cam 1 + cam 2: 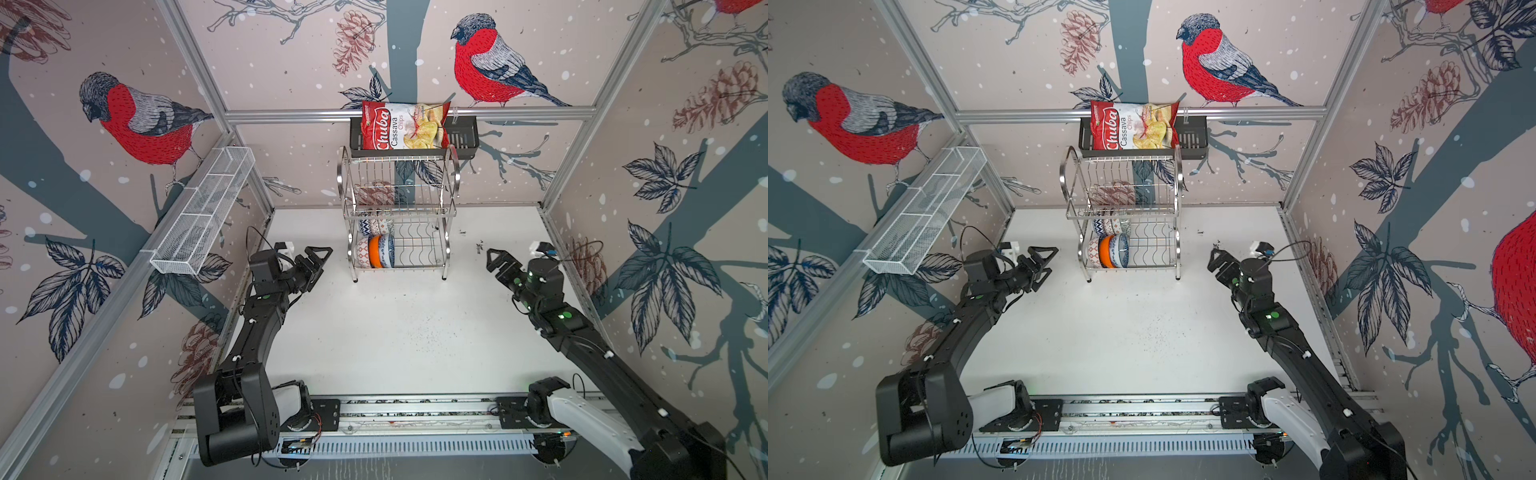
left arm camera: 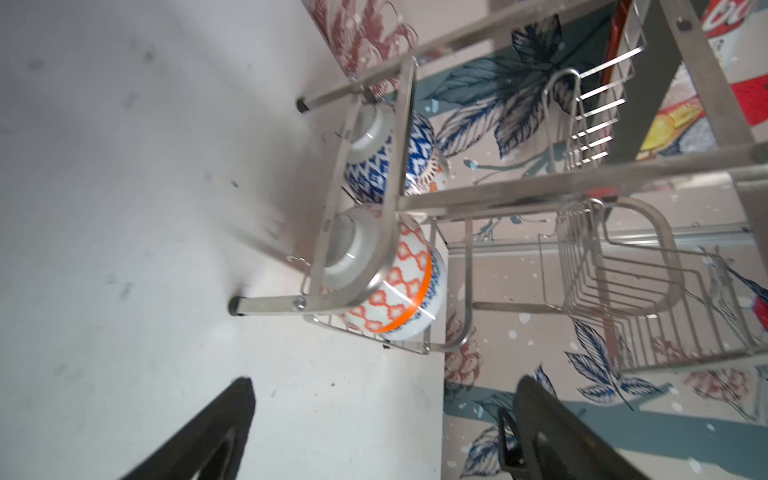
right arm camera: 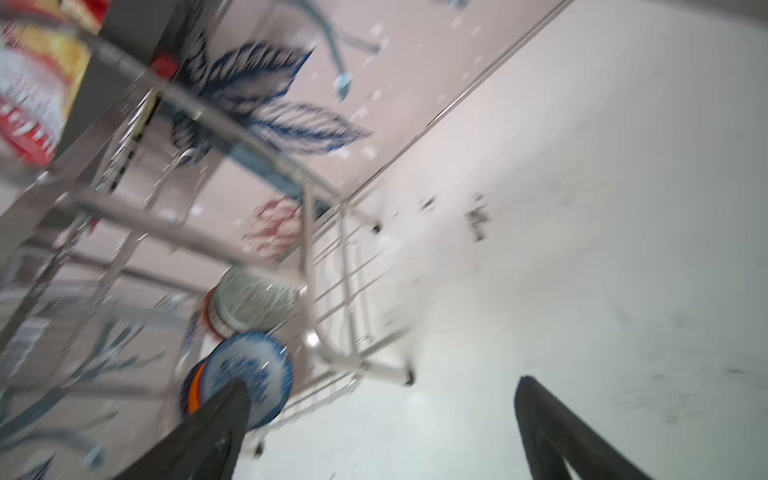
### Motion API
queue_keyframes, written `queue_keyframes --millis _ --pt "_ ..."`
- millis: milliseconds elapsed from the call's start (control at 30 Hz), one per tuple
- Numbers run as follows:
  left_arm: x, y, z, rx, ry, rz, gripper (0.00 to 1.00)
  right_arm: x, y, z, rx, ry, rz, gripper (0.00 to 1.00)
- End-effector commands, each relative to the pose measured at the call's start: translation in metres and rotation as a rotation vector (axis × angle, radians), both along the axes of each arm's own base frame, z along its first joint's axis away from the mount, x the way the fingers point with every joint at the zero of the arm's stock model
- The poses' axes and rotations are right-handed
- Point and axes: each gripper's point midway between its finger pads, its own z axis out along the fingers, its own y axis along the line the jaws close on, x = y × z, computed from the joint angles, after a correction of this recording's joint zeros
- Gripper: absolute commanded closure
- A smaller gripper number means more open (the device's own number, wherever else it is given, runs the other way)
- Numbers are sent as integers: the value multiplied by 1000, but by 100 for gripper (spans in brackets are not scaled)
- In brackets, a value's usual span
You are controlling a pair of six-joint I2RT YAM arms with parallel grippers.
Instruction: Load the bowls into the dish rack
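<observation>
Standing on edge in dish rack [image 1: 399, 215] lower tier: bowls [image 1: 376, 251], both top views. Flanking rack, not touching: left hand [image 1: 320, 262], right hand [image 1: 496, 261].
Left wrist: jaws apart, empty; orange-white bowl [image 2: 395, 282], dark blue bowl [image 2: 386, 166] in rack.
Right wrist: blurred; jaws apart, empty.

The left arm [image 1: 257, 332] and right arm [image 1: 590, 349] are matte black, angular links with white shoulder housings [image 1: 582, 415], green indicator lights [image 1: 564, 316], white cable clips [image 1: 609, 354], thin black looping cables [image 1: 247, 241] and hollow triangular fingers [image 2: 540, 415].
</observation>
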Motion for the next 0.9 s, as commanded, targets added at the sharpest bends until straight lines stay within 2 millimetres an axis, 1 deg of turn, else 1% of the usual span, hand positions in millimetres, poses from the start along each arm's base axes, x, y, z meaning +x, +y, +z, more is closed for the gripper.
queue_keyframes --millis 0,100,167,233,300,400,467,533,600,700,733,800,867 --pt "7 37 -11 223 -28 141 3 -21 -83 -8 -159 -76 -386 0" --pt "1 68 -27 403 -19 271 3 -40 -120 -19 -213 -107 -546 0" --pt "-8 85 -37 500 -19 349 3 -51 -138 -27 -238 -109 -637 0" --pt "-15 94 -43 583 -62 385 3 -57 -148 -34 -282 -99 -673 0" --pt "-19 103 -54 654 -41 410 3 -61 -156 -42 -320 -66 -698 0" --pt "-21 117 -60 730 -17 457 3 -62 -160 -50 -363 -40 -693 0" --pt "-25 127 -56 773 -74 534 3 -63 -162 -55 -373 -46 -702 0" --pt "-28 129 -48 799 -171 584 3 -63 -166 -59 -369 -44 -725 1" --pt "-30 128 -41 847 -254 597 3 -60 -167 -61 -369 -51 -731 0" --pt "-31 130 -51 904 -249 598 3 -55 -173 -64 -332 -77 -769 0" --pt "-32 130 -57 911 -241 589 3 -52 -174 -66 -318 -85 -781 0" --pt "-32 129 -57 891 -276 606 1 -42 -174 -68 -323 -92 -769 0" --pt "-26 124 -56 861 -305 588 1 -22 -166 -73 -385 -63 -683 0"
